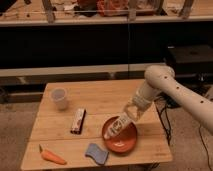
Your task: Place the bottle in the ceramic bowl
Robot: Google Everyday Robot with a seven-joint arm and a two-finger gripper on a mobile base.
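a: across the desk (100,102) from the left, what lies there?

b: a white cup (59,98) at the far left, a carrot (52,157) near the front left corner, a dark snack bar (78,121) in the middle, a blue sponge (96,153) at the front edge, then the ceramic bowl (120,136)

a: and the bottle (116,127)?

b: tilted over the bowl's left side, cap end low. whether it touches the bowl i cannot tell

a: the hand (131,113)?

b: just above the bowl's far side, closed just off the bottle's upper end

a: how far along, then?

b: nearly done, i'd say. the bottle is out of the grip and tilted at the bowl; backing away is left

a: room to move?

b: the bowl sits close to the front right of the desk, sponge just beside it on the left. open desk lies behind, so backing up and away looks freest
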